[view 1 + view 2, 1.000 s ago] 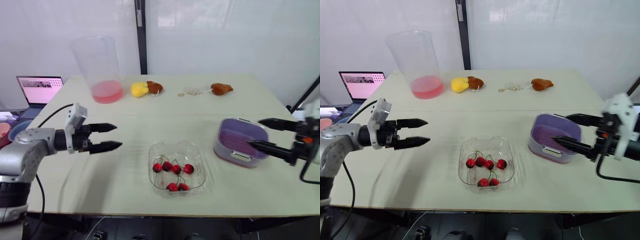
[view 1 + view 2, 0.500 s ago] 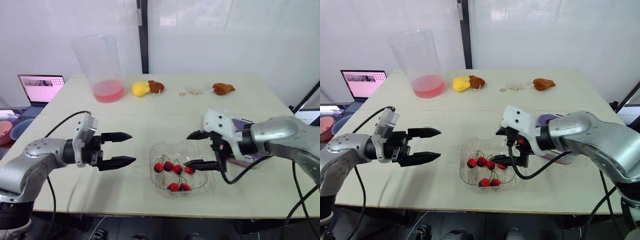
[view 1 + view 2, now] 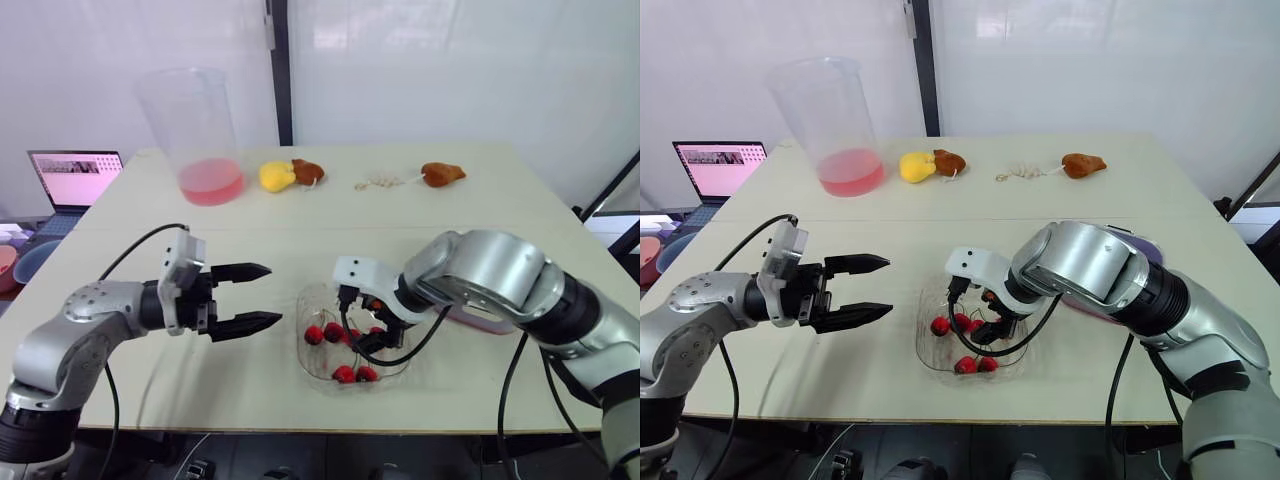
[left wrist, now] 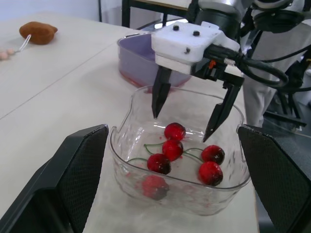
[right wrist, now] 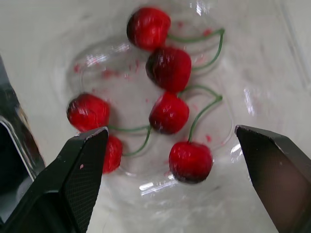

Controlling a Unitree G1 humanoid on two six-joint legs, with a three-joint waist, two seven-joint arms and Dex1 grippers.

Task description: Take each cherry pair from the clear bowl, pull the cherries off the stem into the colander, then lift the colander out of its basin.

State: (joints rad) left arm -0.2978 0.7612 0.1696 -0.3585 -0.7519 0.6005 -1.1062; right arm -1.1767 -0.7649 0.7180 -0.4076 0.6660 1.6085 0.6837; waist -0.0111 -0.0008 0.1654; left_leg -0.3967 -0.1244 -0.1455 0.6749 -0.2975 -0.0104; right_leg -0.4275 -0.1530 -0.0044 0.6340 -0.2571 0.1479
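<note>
- Right gripper (image 4: pixel 181 127) of mine hangs over the clear bowl (image 4: pixel 194 196), its two black fingers spread wide and pointing down inside the rim, holding nothing.
- Six cherries (image 5: pixel 168 112) lie on the bowl's floor, beneath and between my right fingertips; I cannot tell whether either tip touches one.
- The cherries are round, glossy and deep red, clustered close together, with thin curved green stems linking several of them.
- My left gripper (image 3: pixel 272 293) hovers above the table (image 3: pixel 250 380) to the left of the bowl, fingers parted, empty, aimed toward the bowl.
- The purple colander (image 4: pixel 141 53) sits just to the right of the bowl, partly hidden behind my right arm.
</note>
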